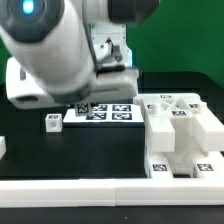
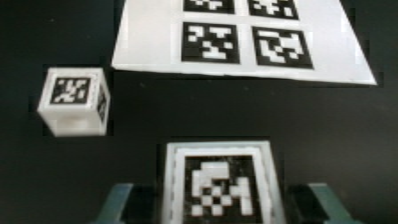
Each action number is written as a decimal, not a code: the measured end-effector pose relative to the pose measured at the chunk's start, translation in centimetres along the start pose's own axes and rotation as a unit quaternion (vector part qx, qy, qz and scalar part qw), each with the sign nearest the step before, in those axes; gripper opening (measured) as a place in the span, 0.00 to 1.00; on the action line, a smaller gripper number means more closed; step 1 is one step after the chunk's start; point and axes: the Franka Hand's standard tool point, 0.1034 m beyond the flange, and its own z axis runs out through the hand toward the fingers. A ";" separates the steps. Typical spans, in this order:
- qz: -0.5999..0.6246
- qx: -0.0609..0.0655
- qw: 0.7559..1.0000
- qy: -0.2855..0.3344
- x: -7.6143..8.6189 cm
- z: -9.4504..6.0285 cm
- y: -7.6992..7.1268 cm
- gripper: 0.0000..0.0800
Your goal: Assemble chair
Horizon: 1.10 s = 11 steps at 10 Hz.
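Nearest the exterior camera, the long plain border rail runs across the bottom of the frame on the black table; just behind it, at the exterior view's right, stands a blocky white cluster of chair pieces set close together, with tags on its front and top faces; farther back, toward the exterior view's left, a small cube sits alone on the table with a tag on its top; the marker board lies flat between that cube and the cluster, near the cube but apart from it.

The arm fills the upper left of the exterior frame; its bulky white links bend forward and down over the end of the board at the exterior view's left, and their mass hides the tool there.

The wrist camera looks down at the table at a slant; the gripper points down at a slant, and its two dark fingers stand partly open on either side of a white tagged piece, whose tag faces the lens; a thin dark strip shows between each finger and the piece, and I cannot tell whether the pads press on it; beyond the piece the small cube stands apart on the black surface; farthest off lies the marker board, with four of its tags in sight.
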 end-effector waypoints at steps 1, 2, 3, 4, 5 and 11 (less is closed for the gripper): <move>-0.005 -0.008 0.999 0.043 -0.9 -2.3 -0.7 0.35; -0.008 -0.012 0.996 0.084 -1.5 -4.0 -1.3 0.36; -0.011 -0.013 0.991 0.135 -1.9 -5.3 -2.1 0.36; -0.016 -0.020 0.986 0.165 -3.0 -5.8 -3.2 0.36; -0.021 -0.022 0.975 0.218 -2.7 -6.6 -4.3 0.36; -0.023 -0.046 0.904 0.425 -2.1 -7.2 -5.5 0.36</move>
